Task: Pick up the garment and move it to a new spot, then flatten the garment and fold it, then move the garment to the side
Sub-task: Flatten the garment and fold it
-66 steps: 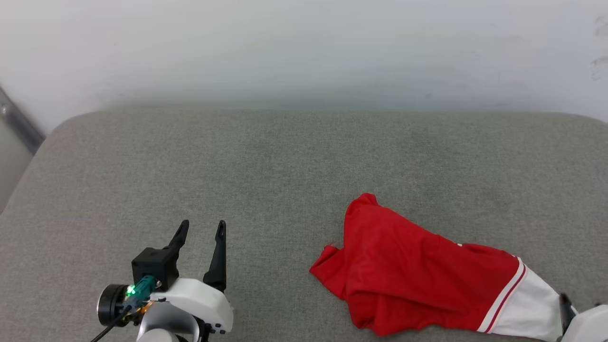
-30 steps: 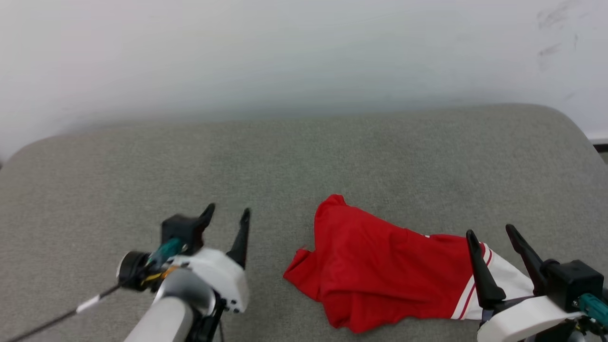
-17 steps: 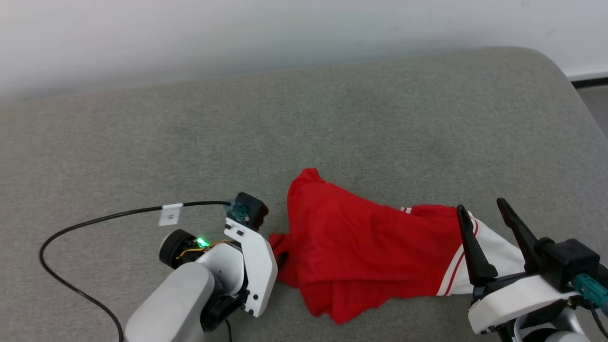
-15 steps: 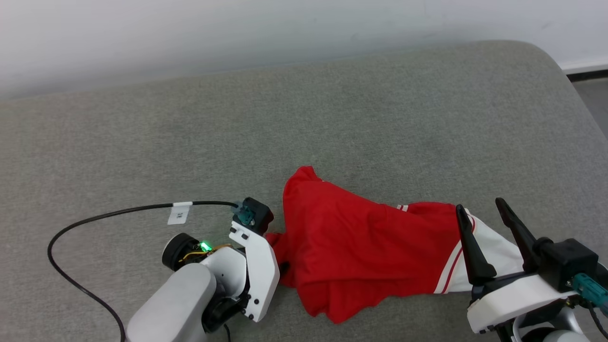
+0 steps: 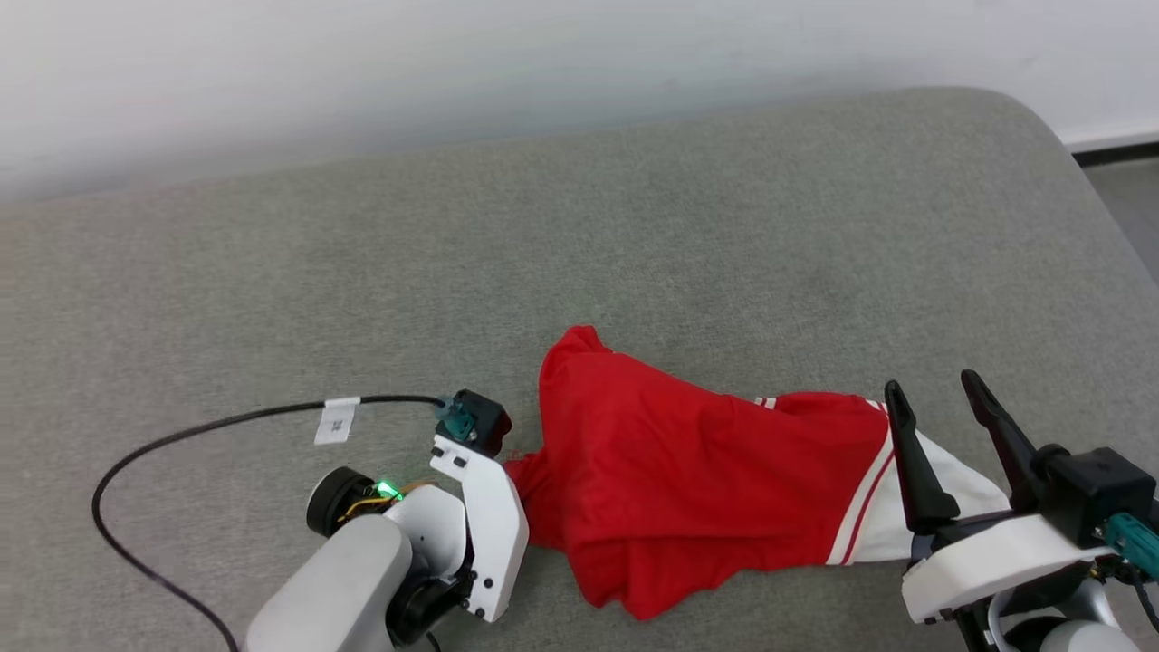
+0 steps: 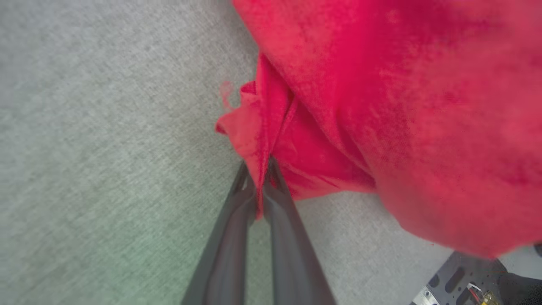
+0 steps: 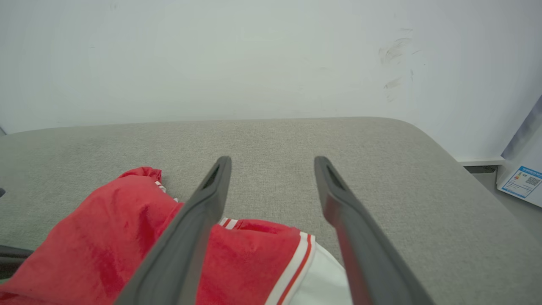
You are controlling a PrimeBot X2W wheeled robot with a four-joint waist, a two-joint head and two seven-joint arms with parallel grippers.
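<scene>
Your left gripper (image 6: 259, 169) pinches the red garment (image 5: 688, 489); your right gripper (image 5: 931, 382) stands apart from it.
The garment lies crumpled on the grey cushion (image 5: 453, 272). At the garment's left tip, your left gripper's two fingers are pressed together on a red fold. At the garment's right end, your right gripper hangs over the white sleeve (image 5: 973, 493), fingers spread wide, holding nothing.
</scene>
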